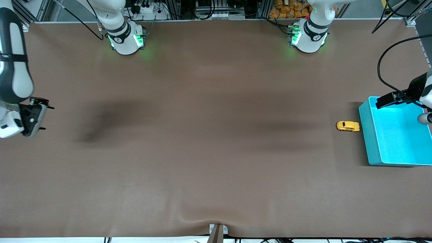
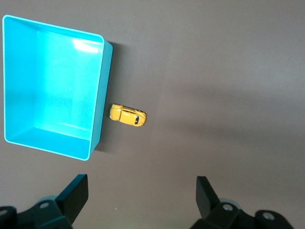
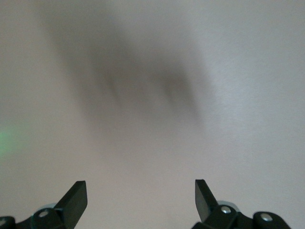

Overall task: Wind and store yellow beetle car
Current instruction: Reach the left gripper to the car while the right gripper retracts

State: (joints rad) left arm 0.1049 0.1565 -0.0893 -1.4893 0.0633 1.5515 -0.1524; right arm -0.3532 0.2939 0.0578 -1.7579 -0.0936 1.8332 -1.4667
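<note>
The yellow beetle car stands on its wheels on the brown table, close beside the wall of the teal bin that faces the table's middle. The bin is empty. In the left wrist view the car and the bin lie well below my left gripper, which is open, empty and held high. In the front view the left hand hangs over the bin's corner. My right gripper moves open and empty at the right arm's end of the table; its wrist view holds only bare table.
A black cable loops above the table near the left hand. A small bracket sits at the table edge nearest the front camera. The two arm bases stand along the edge farthest from it.
</note>
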